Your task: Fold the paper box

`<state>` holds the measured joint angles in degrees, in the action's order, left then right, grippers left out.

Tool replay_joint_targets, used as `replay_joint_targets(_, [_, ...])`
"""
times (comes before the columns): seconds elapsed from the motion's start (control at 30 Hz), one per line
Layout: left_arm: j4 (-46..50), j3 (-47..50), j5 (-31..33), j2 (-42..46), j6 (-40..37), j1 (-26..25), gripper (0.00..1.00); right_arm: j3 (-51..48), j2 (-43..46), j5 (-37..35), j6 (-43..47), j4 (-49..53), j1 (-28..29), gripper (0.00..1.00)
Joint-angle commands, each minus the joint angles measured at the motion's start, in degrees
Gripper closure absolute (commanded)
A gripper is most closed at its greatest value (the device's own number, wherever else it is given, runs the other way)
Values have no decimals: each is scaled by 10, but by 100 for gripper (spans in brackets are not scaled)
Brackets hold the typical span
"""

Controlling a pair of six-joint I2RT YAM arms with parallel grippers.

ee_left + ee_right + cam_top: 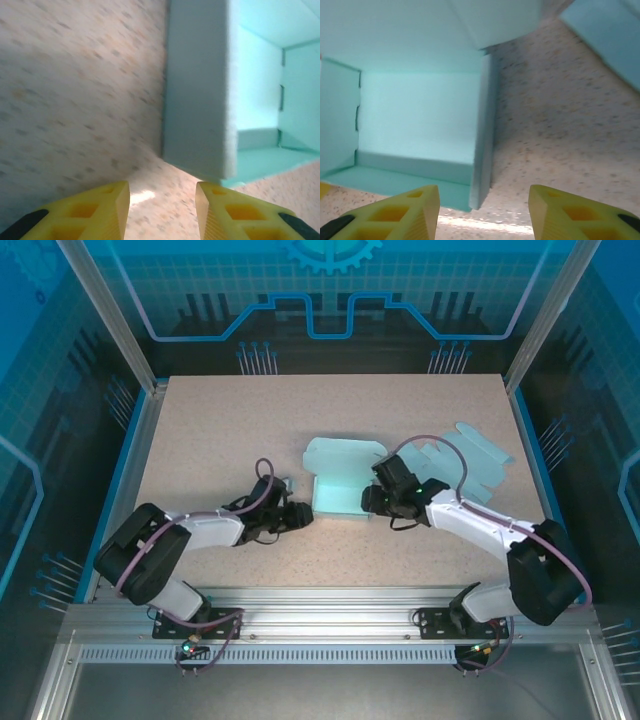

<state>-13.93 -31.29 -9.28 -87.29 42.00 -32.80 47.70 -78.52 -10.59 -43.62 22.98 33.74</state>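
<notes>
Speckled beige worktop (220,430) fills middle of top view. Blue-lit panel walls (400,290) all round, metal rail (330,605) along bottom. Part-folded teal box (338,495) at centre. Flat blank (470,455) upper right. Either side of box: left fingers (90,212) parted, empty, near its wall; right fingers (405,212) parted, empty, facing its corner.

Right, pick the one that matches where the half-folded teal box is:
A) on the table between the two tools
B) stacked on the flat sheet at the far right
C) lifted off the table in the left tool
A: in the top view the box rests on the table, with the left tool on one side of it and the right tool on the other.
</notes>
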Motion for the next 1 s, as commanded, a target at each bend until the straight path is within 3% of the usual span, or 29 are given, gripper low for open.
replay_joint_targets(0.0, [-71, 19, 13, 18, 41, -29, 60, 13, 47, -14, 33, 39, -19, 47])
replay_joint_targets(0.13, [-97, 27, 28, 39, 44, -40, 60, 19, 95, -20, 62, 82, -44, 42])
replay_joint_targets(0.23, [-31, 23, 81, 95, 8, -37, 58, 24, 123, -39, 90, 116, -54, 37])
replay_joint_targets(0.3, [39, 5, 120, 138, -42, -31, 51, 41, 138, -52, 109, 135, -58, 34])
replay_joint_targets(0.37, [100, -18, 153, 175, -110, -16, 42, 51, 147, -65, 128, 150, -64, 24])
replay_joint_targets(0.4, [121, -27, 164, 186, -132, -8, 39, 56, 149, -73, 130, 157, -67, 14])
replay_joint_targets(0.43, [137, -36, 162, 195, -158, 9, 35, 62, 149, -82, 125, 168, -74, 1])
replay_joint_targets(0.47, [142, -42, 155, 200, -177, 23, 34, 67, 147, -83, 124, 173, -80, 0])
replay_joint_targets(0.63, [126, -53, 91, 189, -223, 103, 32, 73, 140, -39, 132, 152, -106, 0])
replay_joint_targets(0.83, [93, -95, -10, 119, -315, 112, 32, 101, 84, 2, 181, 142, -124, 0])
replay_joint_targets(0.97, [108, -139, -10, 68, -363, 112, 33, 126, 34, 32, 238, 136, -131, 0])
